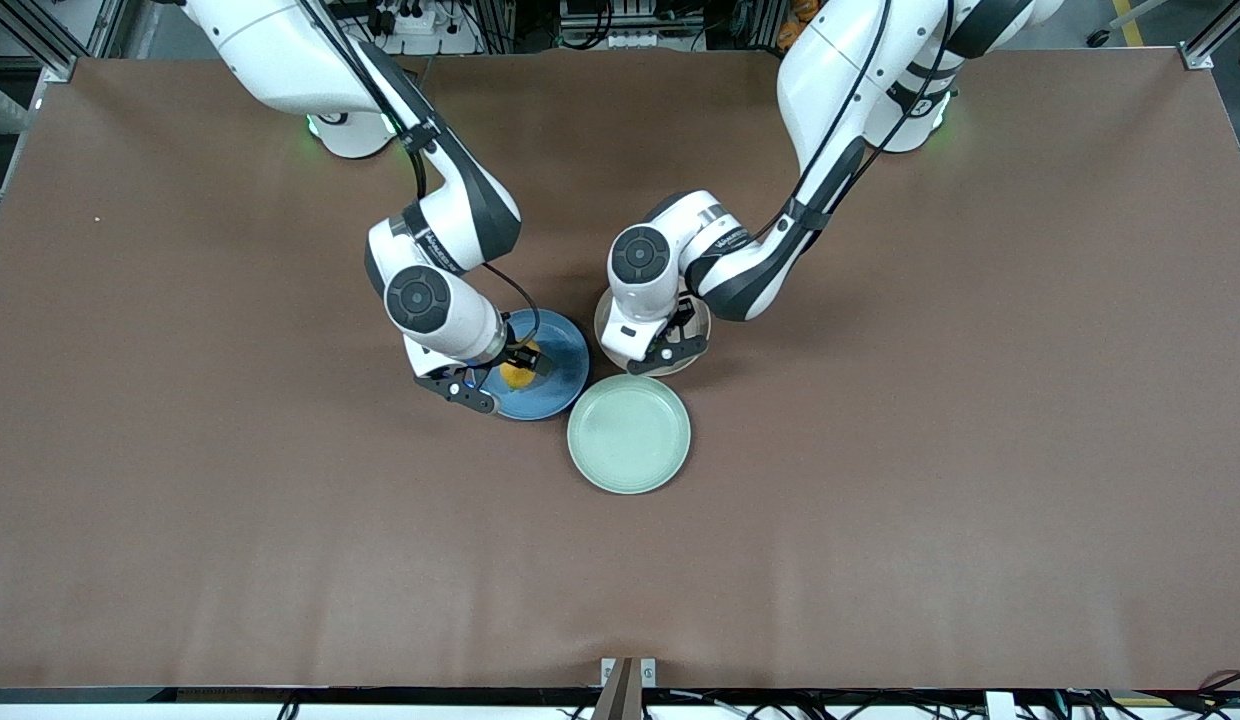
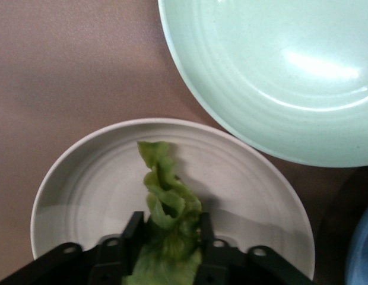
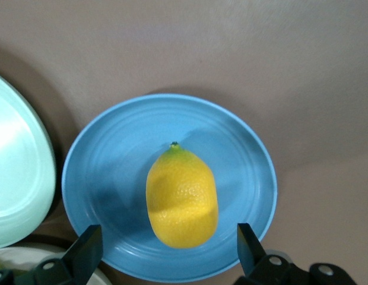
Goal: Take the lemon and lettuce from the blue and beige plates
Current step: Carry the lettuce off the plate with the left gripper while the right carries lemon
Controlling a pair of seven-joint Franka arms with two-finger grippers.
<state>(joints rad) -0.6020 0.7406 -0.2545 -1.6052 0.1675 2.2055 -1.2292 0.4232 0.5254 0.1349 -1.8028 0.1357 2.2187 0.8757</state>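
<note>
Crinkled lettuce (image 2: 169,208), smooth oval lemon (image 3: 181,197)

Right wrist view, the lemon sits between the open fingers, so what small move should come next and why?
Probably close the right hand on the lemon. Its fingers stand open on either side of the fruit, which lies on the blue plate ungripped. The left hand is still closing on the lettuce over the beige plate.

Mint-green plate (image 1: 629,434), round and shallow, resting on the brown table (image 1: 930,480). It lies nearer the front camera than the other two plates, just beside both.
</note>
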